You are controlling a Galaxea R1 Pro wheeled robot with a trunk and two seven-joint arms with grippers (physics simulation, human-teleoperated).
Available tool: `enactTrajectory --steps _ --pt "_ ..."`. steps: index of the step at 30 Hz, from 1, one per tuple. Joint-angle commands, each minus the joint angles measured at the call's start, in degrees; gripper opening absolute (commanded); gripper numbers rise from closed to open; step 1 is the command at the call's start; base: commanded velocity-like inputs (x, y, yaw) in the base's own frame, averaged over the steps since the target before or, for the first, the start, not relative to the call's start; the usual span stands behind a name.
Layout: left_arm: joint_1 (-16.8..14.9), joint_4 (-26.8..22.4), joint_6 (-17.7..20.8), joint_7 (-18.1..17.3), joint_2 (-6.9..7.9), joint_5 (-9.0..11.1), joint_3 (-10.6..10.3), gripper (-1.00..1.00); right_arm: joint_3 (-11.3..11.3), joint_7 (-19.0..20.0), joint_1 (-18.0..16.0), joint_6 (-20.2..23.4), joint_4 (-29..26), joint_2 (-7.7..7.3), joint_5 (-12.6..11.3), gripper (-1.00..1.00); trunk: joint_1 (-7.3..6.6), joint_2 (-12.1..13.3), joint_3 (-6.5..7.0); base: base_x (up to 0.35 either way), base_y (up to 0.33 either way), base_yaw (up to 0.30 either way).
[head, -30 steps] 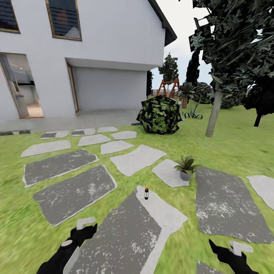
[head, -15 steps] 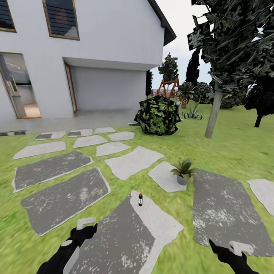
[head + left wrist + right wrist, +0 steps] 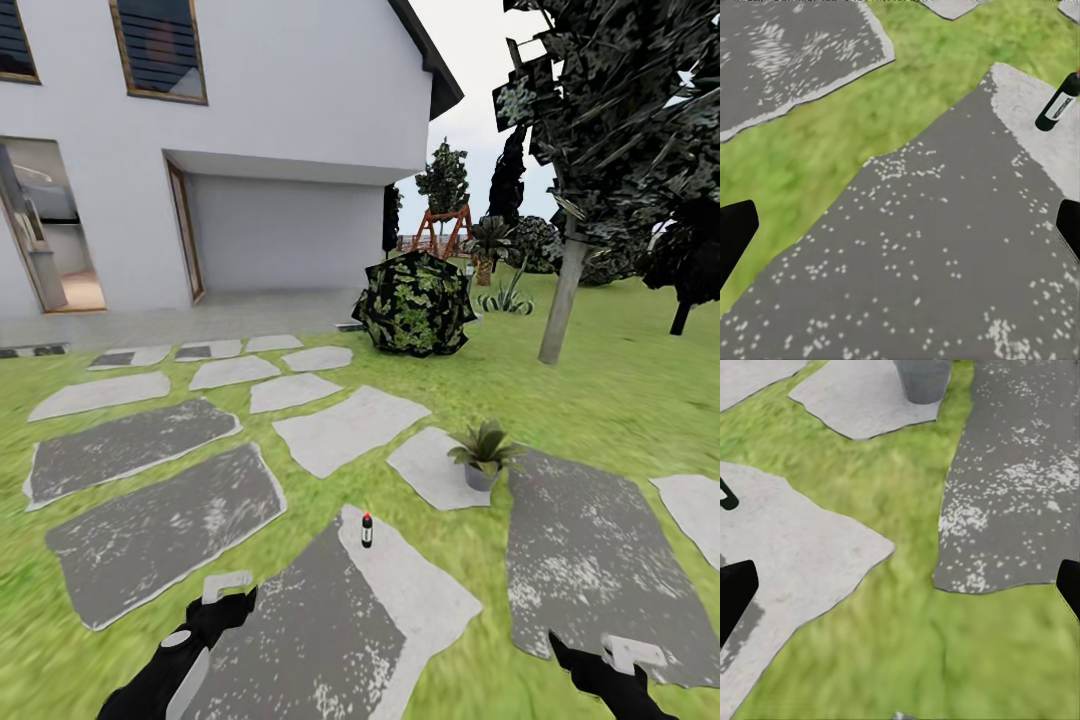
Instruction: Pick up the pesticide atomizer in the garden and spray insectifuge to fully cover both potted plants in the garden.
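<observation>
Grass and grey stepping stones spread out below you. Your left gripper (image 3: 228, 592) and right gripper (image 3: 615, 655) hang low with fingers apart, holding nothing. Ahead of them the pesticide atomizer (image 3: 367, 530) stands upright on the pale end of the nearest stone (image 3: 330, 630). Roll closer and bring one gripper level with its body, since a high grab could tip it. Beyond the atomizer, to its right, sits one potted plant (image 3: 483, 452) at a stone's edge. You see no second potted plant from here; the atomizer's trigger is too small to make out.
</observation>
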Motion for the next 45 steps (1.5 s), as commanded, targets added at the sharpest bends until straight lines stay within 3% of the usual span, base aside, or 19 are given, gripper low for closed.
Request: enactTrajectory --steps 1,21,23,24,25,26,27,28,34,35,39,41,42,45 --pt "-0.02 -0.02 0.01 0.01 0.01 0.58 -0.03 1.0 -0.14 0.41 -0.04 -0.12 0.04 0.01 -0.29 1.0 0.02 -0.02 -0.06 0.273 -0.102 0.0" --pt "-0.08 -0.05 0.19 -0.15 -0.06 0.62 -0.09 1.0 -0.2 0.37 -0.04 -0.82 0.26 -0.2 -0.14 1.0 0.02 -0.02 -0.06 0.278 -0.11 0.0" --pt "-0.39 -0.56 1.7 -0.17 -0.02 0.67 -0.07 1.0 -0.2 0.39 -0.23 -0.85 -0.07 -0.52 -0.1 1.0 0.02 -0.02 -0.06 0.055 -0.022 0.0" --pt "-1.63 -1.04 5.22 -0.21 -0.18 0.59 -0.18 1.0 -0.19 0.38 -0.66 0.21 -1.01 -0.92 -0.03 1.0 0.02 -0.02 -0.06 0.022 -0.009 0.0" --pt "-1.63 -1.04 5.22 -0.21 -0.18 0.59 -0.18 1.0 -0.19 0.38 -0.66 0.21 -1.01 -0.92 -0.03 1.0 0.02 -0.02 -0.06 0.022 -0.009 0.0" --pt "-3.24 -1.53 8.56 -0.23 -0.34 0.52 -0.29 1.0 -0.11 0.36 -1.01 2.13 -2.56 -1.3 0.02 1.0 0.02 -0.02 -0.06 0.014 -0.006 0.0" --pt "-3.24 -1.53 8.56 -0.23 -0.34 0.52 -0.29 1.0 -0.11 0.36 -1.01 2.13 -2.56 -1.3 0.02 1.0 0.02 -0.02 -0.06 0.014 -0.006 0.0" --pt "-5.49 -1.87 12.44 -0.28 -0.48 0.52 -0.39 1.0 0.05 0.36 -1.28 4.71 -4.8 -1.74 0.04 1.0 0.02 -0.02 -0.06 0.009 -0.004 0.0" --pt "-13.42 -2.32 23.95 -1.26 -0.8 0.65 -0.54 1.0 0.67 0.35 -1.61 15.29 -16.36 -2.65 0.05 1.0 0.02 -0.02 -0.06 0.004 -0.002 0.0" --pt "-17.58 -2.41 30.46 -3.66 -1.03 0.72 -0.51 1.0 1.84 0.38 -1.67 23.72 -25.66 -2.87 0.04 1.0 0.02 -0.02 -0.06 0.0 0.0 0.0" --pt "-19.76 -2.1 33.78 -5.47 -1.25 0.81 -0.38 1.0 3.91 0.37 -1.64 31.86 -34.19 -3.06 0.12 1.0 0.02 -0.02 -0.06 0.0 0.0 0.0" --pt "-20.55 -1.94 34.85 -6.11 -1.38 0.85 -0.34 1.0 5.04 0.35 -1.72 38.16 -39.09 -3.56 0.81 1.0 0.02 -0.02 -0.06 0.0 0.0 0.0" --pt "-21.03 -1.86 35.34 -6.35 -1.5 0.83 -0.34 1.0 5.47 0.38 -2.07 41.73 -40.9 -4.56 1.24 1.0 0.02 -0.02 -0.06 0.0 0.0 0.0" --pt "-21.96 -1.58 35.93 -6.62 -1.59 0.72 -0.37 1.0 6.1 0.56 -2.67 45.58 -42.8 -6.62 1.55 1.0 0.02 -0.02 -0.06 0.0 0.0 0.0"
